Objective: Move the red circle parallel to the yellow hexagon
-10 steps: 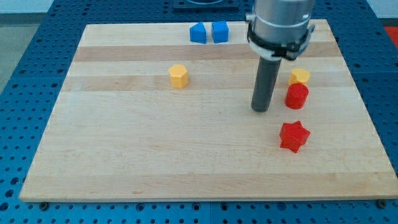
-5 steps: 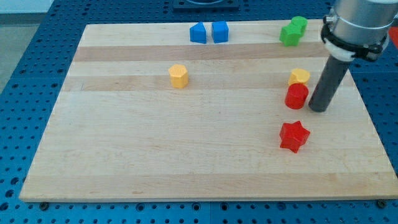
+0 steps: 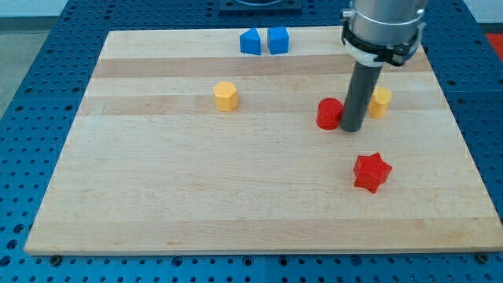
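The red circle [image 3: 328, 113] lies on the wooden board right of centre. My tip [image 3: 351, 128] stands against its right side, touching it. The yellow hexagon [image 3: 225, 95] lies to the view's left of the red circle, slightly higher in the view. A second yellow block [image 3: 381, 101] sits just right of the rod, partly hidden by it.
A red star [image 3: 371, 172] lies below and right of my tip. Two blue blocks [image 3: 250, 42] [image 3: 278, 39] sit side by side at the board's top edge. The arm's body hides the board's top right part. The board's right edge [image 3: 464, 141] is near.
My tip went from the red circle's left around to its right, then moved left, pushing the red circle leftward away from the second yellow block. The green blocks are now hidden behind the arm.
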You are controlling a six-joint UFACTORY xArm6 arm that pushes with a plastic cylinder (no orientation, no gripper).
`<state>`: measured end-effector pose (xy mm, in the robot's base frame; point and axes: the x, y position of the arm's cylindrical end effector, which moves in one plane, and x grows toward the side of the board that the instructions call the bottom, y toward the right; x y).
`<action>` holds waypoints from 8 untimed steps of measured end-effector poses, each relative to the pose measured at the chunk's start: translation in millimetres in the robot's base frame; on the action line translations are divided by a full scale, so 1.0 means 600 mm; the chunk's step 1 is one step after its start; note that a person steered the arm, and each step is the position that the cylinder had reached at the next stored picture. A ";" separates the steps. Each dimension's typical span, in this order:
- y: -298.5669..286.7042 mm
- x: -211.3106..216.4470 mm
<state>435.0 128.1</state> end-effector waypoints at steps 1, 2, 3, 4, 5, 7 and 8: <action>-0.032 -0.021; -0.056 -0.060; -0.089 -0.094; -0.130 -0.118; -0.148 -0.159; -0.194 -0.134; -0.219 -0.087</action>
